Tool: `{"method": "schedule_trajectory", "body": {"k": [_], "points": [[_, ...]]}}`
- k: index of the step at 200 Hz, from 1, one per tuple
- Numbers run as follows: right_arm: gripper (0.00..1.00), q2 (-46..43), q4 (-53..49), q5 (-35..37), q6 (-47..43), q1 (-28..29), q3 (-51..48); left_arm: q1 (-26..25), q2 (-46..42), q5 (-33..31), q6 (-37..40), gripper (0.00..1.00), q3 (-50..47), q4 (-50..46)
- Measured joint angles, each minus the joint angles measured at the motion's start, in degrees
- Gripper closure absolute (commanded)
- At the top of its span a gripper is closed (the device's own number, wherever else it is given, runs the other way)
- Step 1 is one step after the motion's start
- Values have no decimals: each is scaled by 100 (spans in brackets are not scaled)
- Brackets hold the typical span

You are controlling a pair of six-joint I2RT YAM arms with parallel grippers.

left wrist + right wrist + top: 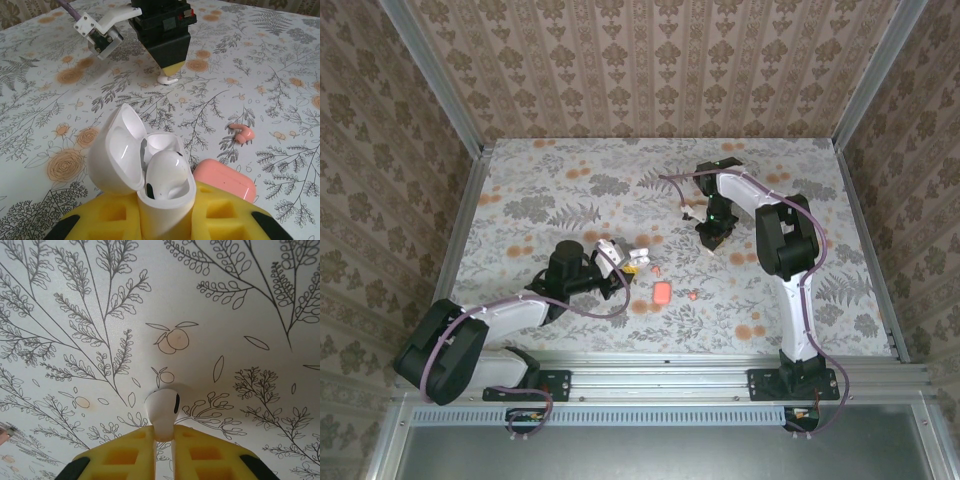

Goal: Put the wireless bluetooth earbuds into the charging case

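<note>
On the leaf-patterned table [570, 170], ringed by brown damask walls [650, 60], the left hand [162, 215] clamps the open white case [120, 150] with one earbud [167, 175] seated inside, and the right hand [162, 440] pinches a white earbud [162, 410] at mid-table.

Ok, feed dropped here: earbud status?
Left end effector shut on open white case, one white bud seated. Right end effector shut on second white earbud. Coral case, coral bud loose, not blocking.

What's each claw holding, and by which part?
Open white case gripped at its base by left claw; white earbud pinched at its lower end by right claw.
</note>
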Motion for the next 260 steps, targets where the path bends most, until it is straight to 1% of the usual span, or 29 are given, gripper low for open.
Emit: {"method": "schedule_trajectory", "body": {"k": [43, 77, 99, 129, 157, 190, 224, 260], "points": [[88, -120, 22, -122, 46, -4, -33, 0, 94, -2, -2, 93, 66, 4], [88, -730, 223, -258, 175, -4, -409, -4, 334, -17, -15, 94, 98, 63], [88, -1204, 483, -348, 310, -4, -739, -11, 509, -70, -118, 94, 116, 269], [88, -2000, 1158, -728, 721, 4, -1550, -55, 933, -127, -407, 94, 179, 758], [88, -2820, 2068, -1220, 1316, 76, -2490, -179, 1285, -131, -673, 95, 297, 1143], [89, -3711, 3595, -1742, 2398, 170, -3685, -332, 1628, -205, -922, 95, 439, 1646], [89, -4247, 4782, -1904, 3244, 282, -4411, -348, 1893, -302, -1113, 95, 553, 2048], [89, -4610, 5504, -1882, 3755, 564, -4715, -348, 2216, -328, -1331, 95, 651, 2463]]}}
